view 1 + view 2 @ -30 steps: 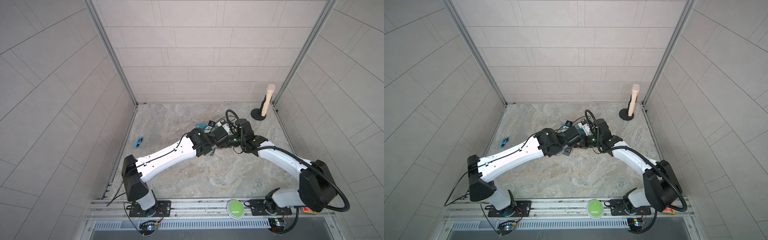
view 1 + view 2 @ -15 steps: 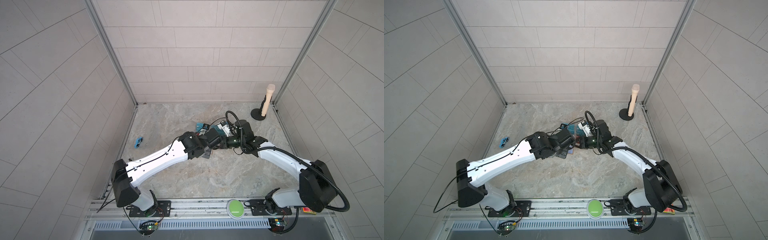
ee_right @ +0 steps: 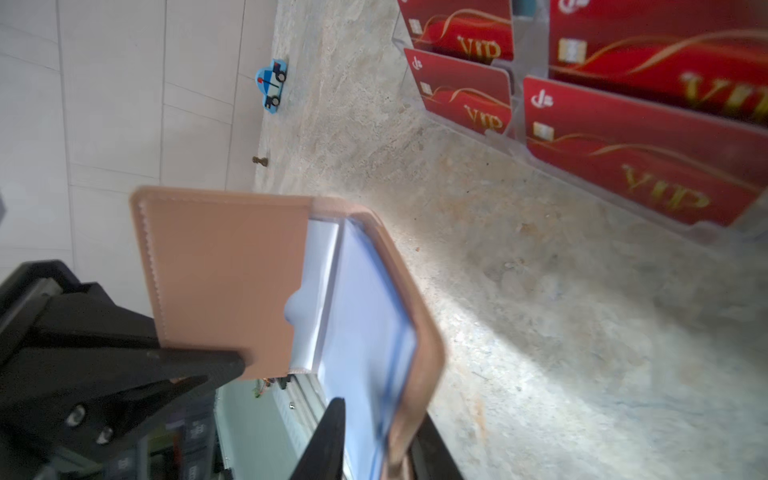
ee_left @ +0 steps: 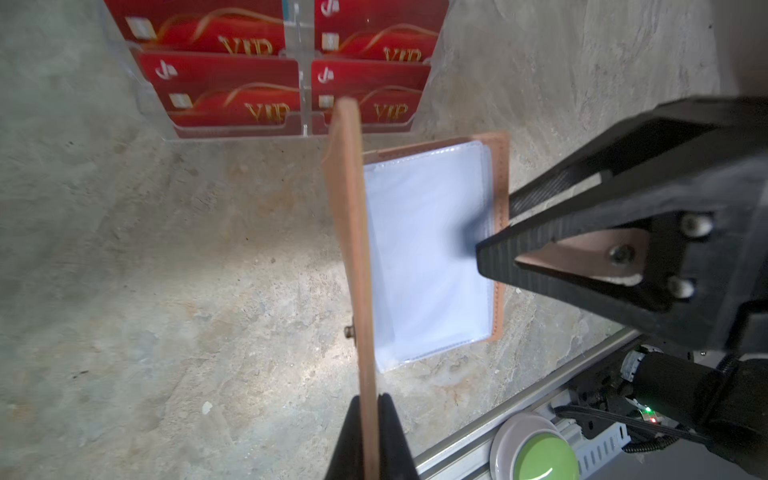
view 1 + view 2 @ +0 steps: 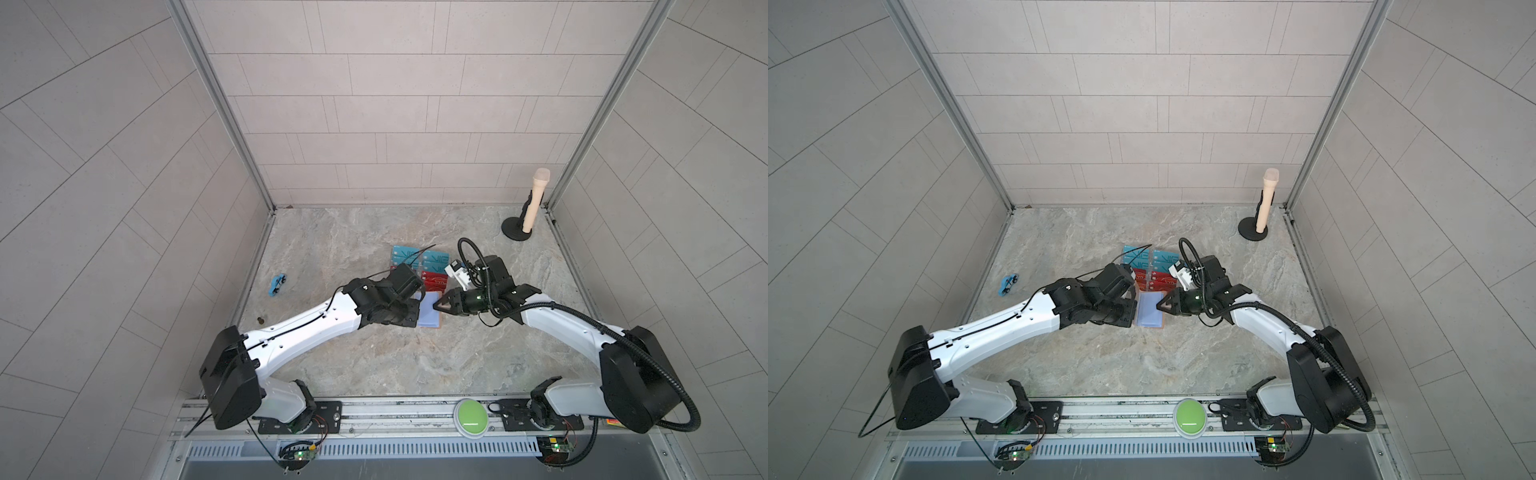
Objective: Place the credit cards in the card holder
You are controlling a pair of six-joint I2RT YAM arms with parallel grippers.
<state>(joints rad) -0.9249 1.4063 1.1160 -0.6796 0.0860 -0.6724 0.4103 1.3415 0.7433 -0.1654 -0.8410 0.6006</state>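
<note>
Left wrist view: the tan-pink leather card holder [image 4: 428,249] is held open above the grey stone table [image 4: 166,270]. Its long side points at the clear plastic stand [image 4: 232,131] of red VIP credit cards [image 4: 232,95] close by. The left gripper [image 4: 369,405] pinches the cover tight and holds it upright. The right gripper [image 4: 494,226], jaws apart, sits around the other edge. Both arms reach in low.

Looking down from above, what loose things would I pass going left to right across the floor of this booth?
In a top view: blue toy car → card holder → green button → microphone on its stand.
</note>
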